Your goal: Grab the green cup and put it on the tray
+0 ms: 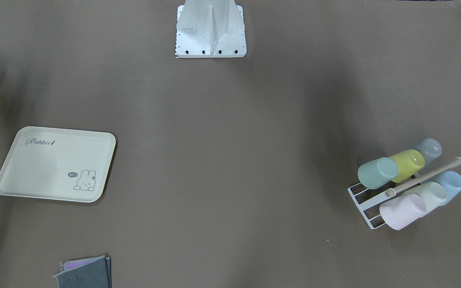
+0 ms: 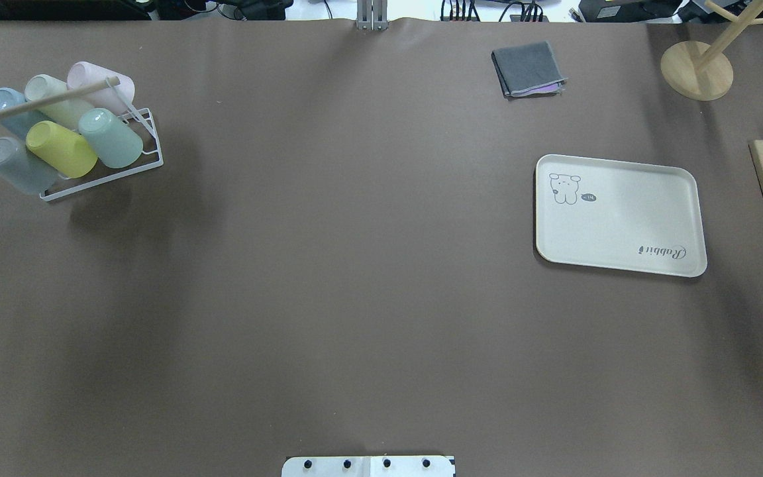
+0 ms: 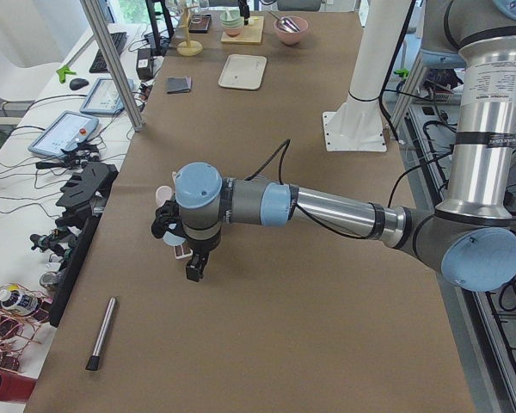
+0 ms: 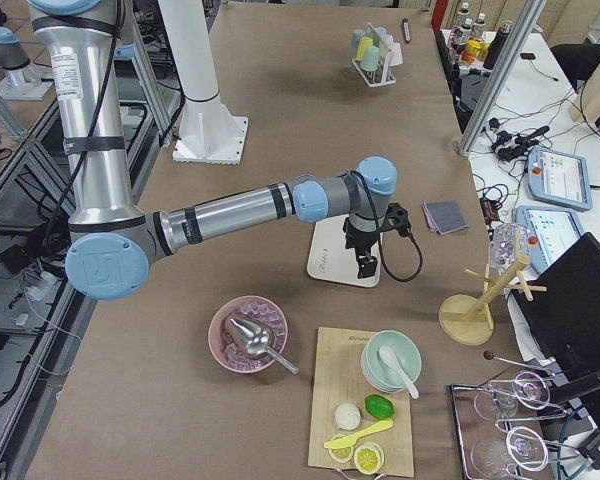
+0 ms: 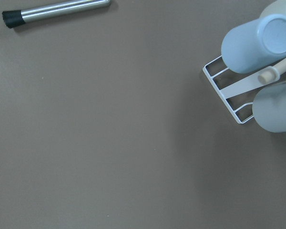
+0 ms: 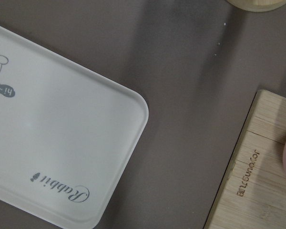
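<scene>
Green cup [image 2: 111, 138] lies racked [image 5: 236, 87] beside left gripper [image 3: 193, 265]; tray [image 2: 620, 215] sits below right gripper [image 4: 365, 266]. Cannot tell either's opening.

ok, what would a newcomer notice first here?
Six pastel cups tilted in a wire rack at the robot's far left corner, the green cup at the row's inner end. The bare cream tray lies across the table on the robot's right. Each arm stretches out: left arm by the rack, right arm by the tray.
</scene>
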`<state>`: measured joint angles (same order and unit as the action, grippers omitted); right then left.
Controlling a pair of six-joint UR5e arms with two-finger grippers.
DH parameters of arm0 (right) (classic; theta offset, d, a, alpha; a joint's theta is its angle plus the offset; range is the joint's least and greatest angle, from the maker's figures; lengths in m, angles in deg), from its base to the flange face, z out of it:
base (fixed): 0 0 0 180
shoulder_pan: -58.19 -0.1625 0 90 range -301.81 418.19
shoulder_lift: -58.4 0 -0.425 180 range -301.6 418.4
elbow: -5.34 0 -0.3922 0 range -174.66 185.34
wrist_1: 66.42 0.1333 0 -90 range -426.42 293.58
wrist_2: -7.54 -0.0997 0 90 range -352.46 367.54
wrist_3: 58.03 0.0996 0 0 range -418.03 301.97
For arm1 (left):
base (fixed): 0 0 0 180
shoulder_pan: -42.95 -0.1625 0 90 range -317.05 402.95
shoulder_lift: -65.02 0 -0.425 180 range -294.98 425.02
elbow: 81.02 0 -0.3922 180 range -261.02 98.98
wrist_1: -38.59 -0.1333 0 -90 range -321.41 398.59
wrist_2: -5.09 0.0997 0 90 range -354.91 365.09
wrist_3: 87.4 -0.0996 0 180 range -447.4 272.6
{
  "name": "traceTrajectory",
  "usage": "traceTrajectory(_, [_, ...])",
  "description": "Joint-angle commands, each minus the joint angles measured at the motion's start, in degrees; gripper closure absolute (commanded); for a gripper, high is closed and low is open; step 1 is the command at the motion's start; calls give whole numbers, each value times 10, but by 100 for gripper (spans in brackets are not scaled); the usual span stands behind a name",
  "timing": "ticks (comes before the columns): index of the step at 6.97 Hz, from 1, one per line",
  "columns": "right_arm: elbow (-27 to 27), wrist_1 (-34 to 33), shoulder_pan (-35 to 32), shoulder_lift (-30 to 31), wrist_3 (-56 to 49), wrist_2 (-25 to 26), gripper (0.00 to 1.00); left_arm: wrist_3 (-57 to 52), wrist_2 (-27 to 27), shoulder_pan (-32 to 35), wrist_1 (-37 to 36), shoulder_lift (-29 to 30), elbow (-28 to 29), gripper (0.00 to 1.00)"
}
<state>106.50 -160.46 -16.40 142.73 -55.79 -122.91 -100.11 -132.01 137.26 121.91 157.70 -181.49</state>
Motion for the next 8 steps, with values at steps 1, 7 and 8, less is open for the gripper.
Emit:
traceTrajectory(1, [0,1,15,-2,99,-1,0,-2,1,0,1,-1,-28,2])
traceTrajectory(7, [-9,4,26,9,115,-27,0,1,21,-68,98,0,-53,2])
traceTrajectory(8, [-11,4,58,5,149,-19,0,1,46,-84,110,0,-62,2])
